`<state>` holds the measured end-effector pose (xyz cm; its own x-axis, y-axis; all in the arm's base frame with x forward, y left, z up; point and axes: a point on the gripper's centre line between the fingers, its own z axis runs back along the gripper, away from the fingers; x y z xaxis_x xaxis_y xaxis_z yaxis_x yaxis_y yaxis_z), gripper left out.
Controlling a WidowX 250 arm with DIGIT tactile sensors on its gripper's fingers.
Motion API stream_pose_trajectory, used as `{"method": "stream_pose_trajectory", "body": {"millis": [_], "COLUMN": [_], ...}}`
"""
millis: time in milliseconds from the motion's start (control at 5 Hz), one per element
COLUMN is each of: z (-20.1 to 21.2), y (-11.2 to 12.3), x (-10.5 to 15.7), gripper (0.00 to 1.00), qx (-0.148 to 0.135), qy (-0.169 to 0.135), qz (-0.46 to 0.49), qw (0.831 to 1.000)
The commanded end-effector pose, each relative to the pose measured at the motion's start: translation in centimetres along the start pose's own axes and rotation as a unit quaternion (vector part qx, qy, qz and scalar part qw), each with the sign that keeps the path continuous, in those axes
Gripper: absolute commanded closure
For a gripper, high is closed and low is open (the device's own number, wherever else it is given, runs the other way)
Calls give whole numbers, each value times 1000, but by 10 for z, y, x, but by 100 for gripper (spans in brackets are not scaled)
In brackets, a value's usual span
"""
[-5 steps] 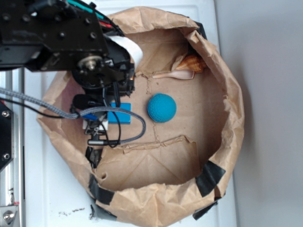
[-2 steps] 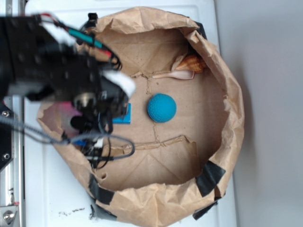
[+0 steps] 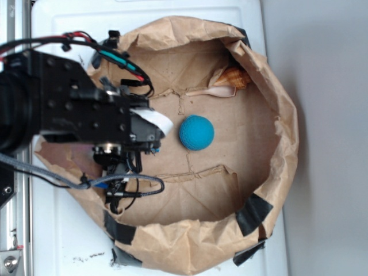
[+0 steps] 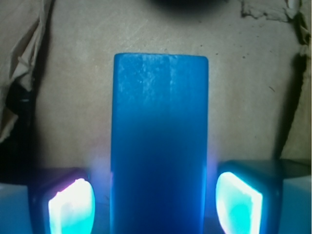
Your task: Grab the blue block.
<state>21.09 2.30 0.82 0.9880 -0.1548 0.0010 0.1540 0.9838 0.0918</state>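
The gripper [image 4: 156, 204] straddles the block [image 4: 159, 141], fingers [image 4: 72, 204] spread with gaps either side, gripping nothing. The arm [image 3: 75, 112] hides it from above; ball [image 3: 196, 131] lies nearby in the paper bag [image 3: 276, 115].

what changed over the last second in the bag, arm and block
The arm moved toward the bottom of the exterior view, so it now covers the blue block, which showed beside it before. The wrist view shows the block between the open gripper fingers, with a gap on each side; not gripped. The teal ball and wooden spoon stayed put; the paper bag's rim shifted.
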Motion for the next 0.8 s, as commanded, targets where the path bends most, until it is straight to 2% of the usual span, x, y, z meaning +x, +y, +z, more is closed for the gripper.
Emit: {"method": "stream_pose_trajectory", "body": {"millis": [0, 200, 400, 600], "z": [-9, 13, 41, 70], "y": [-3, 2, 7, 16], "x": [5, 5, -3, -11], "gripper": [100, 100, 100, 100], "qx": [5, -12, -26, -46], "qy": [0, -25, -66, -95], "qz": [27, 20, 5, -12], "qw": [1000, 999, 997, 994]}}
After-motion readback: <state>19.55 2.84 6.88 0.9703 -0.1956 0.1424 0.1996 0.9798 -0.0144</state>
